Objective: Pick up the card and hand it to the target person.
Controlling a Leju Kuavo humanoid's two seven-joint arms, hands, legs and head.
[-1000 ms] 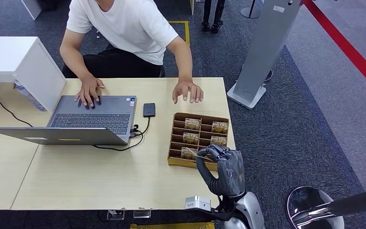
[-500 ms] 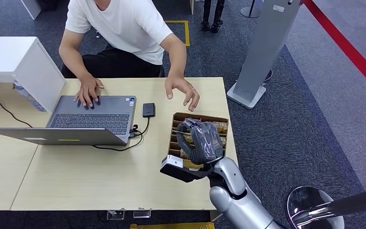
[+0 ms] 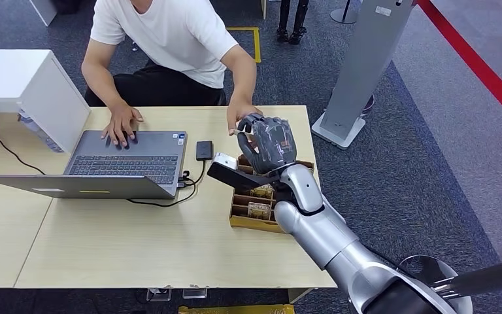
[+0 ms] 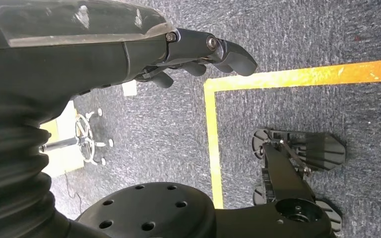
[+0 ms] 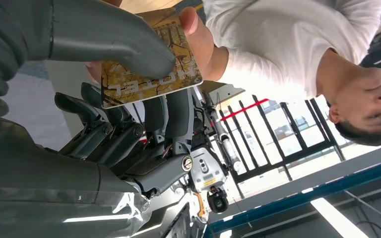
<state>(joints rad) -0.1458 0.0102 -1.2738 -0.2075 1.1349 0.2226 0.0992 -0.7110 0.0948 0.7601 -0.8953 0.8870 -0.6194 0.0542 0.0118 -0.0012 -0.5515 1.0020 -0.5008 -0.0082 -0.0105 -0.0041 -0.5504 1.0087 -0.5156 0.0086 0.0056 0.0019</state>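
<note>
My right hand is raised above the far end of the brown card box, close to the seated person in a white shirt. In the right wrist view its thumb pins a brown patterned card against the fingers. The person's hand touches the card's far edge; in the head view that hand sits just behind my fingers. My left hand hangs over the carpet with loosely bent fingers and nothing in it.
More cards stand in the box's slots. An open laptop with the person's other hand on it, a black device and a white box sit on the table. A grey stand is on the right.
My right hand lifted from the near end of the card box and travelled away from me to the person. The person's hand left the table and met the card.
</note>
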